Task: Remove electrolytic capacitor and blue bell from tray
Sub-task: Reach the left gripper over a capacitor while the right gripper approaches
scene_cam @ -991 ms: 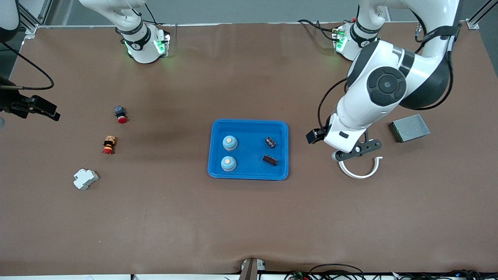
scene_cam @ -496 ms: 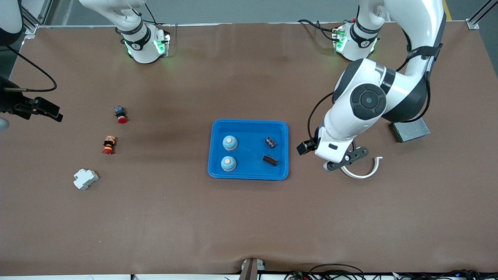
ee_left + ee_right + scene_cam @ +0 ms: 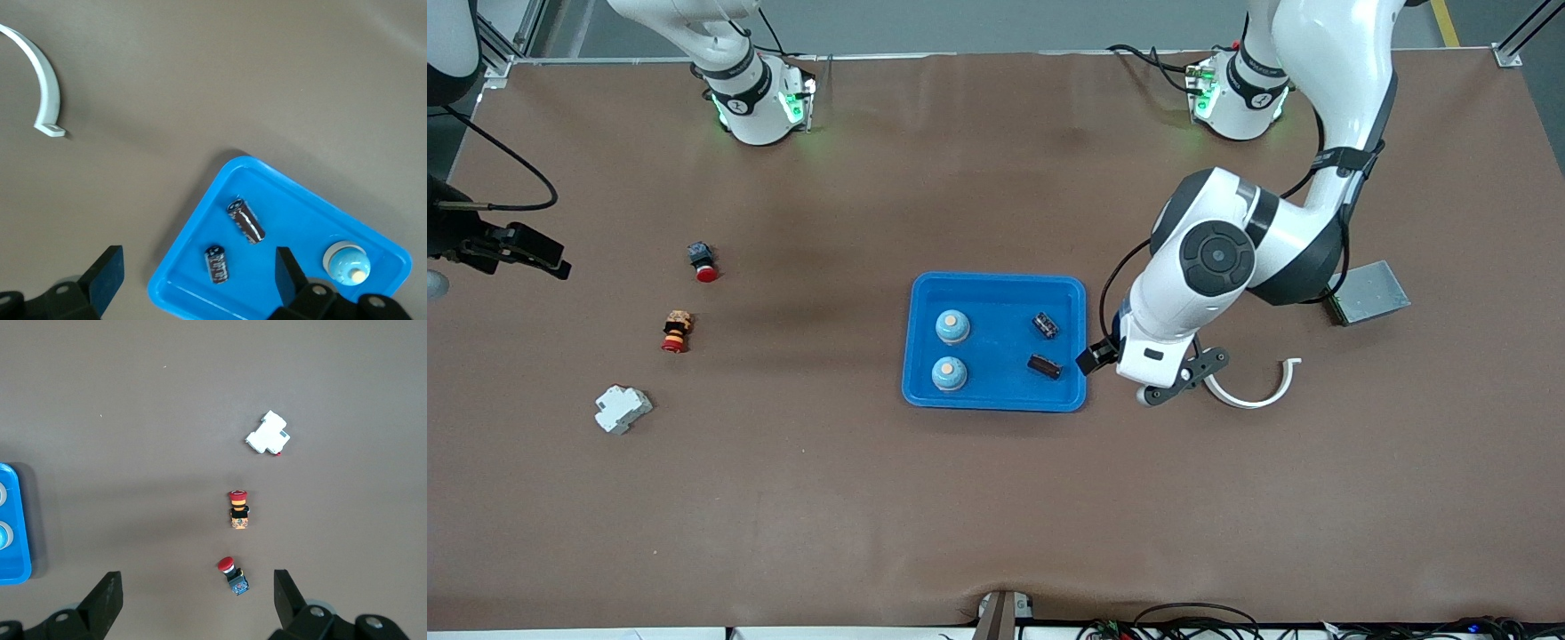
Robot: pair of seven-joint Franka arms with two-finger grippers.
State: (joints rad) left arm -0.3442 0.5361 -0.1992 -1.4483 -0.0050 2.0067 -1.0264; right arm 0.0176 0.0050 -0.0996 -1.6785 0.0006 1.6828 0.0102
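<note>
A blue tray (image 3: 996,289) sits mid-table. It holds two light-blue bells (image 3: 952,326) (image 3: 949,373) and two dark capacitors (image 3: 1046,324) (image 3: 1044,365). My left gripper (image 3: 1098,358) hangs open and empty over the tray's edge toward the left arm's end. The left wrist view shows the gripper (image 3: 197,273), both capacitors (image 3: 247,220) (image 3: 216,263), one bell (image 3: 347,262) and the tray's rim (image 3: 193,220). My right gripper (image 3: 520,253) is open and empty, up over the right arm's end of the table. It shows in the right wrist view (image 3: 198,600).
A white curved strip (image 3: 1254,393) lies beside the left hand, and a grey metal box (image 3: 1365,292) lies toward the left arm's end. Toward the right arm's end are a red button on a blue base (image 3: 703,262), a red-and-yellow button (image 3: 677,331) and a white breaker (image 3: 622,408).
My left arm has swung from over the white strip toward the tray and now reaches its edge. The right gripper has barely shifted. The things in the tray have not moved.
</note>
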